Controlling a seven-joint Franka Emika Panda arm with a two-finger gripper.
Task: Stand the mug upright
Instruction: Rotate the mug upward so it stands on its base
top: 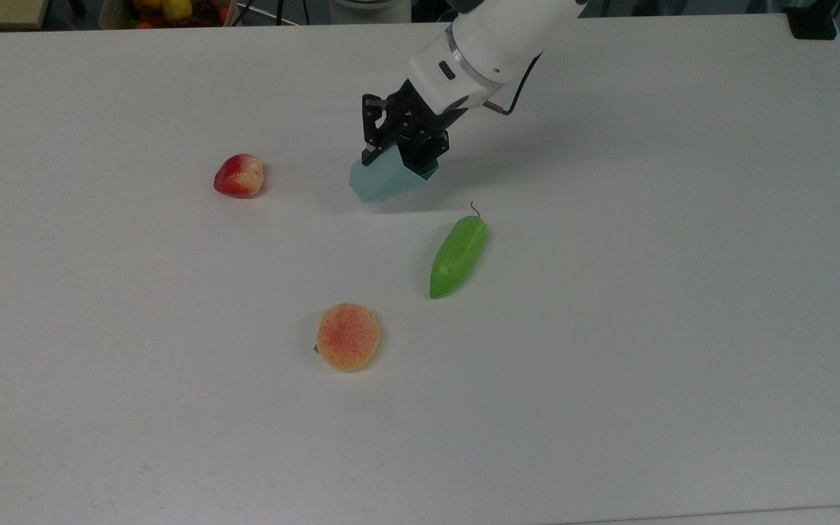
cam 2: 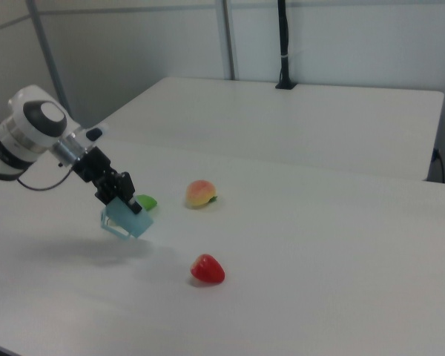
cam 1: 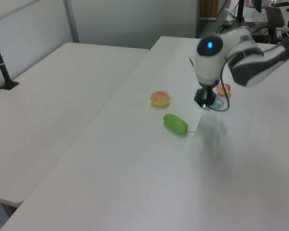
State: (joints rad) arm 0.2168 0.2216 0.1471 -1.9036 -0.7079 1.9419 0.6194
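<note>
The pale blue faceted mug hangs tilted in my gripper, which is shut on its rim end, behind the table's middle in the top view. Its narrower base points down toward the top view's left. In the right view the mug is off the table surface with its shadow below it, and the black gripper holds its upper edge. In the left view the mug shows as a dark teal shape under the gripper, mostly in view below the white wrist.
A red-and-yellow fruit lies to the top view's left of the mug. A green cucumber-like vegetable and a peach lie nearer the table's front. The white table is bare on the top view's right.
</note>
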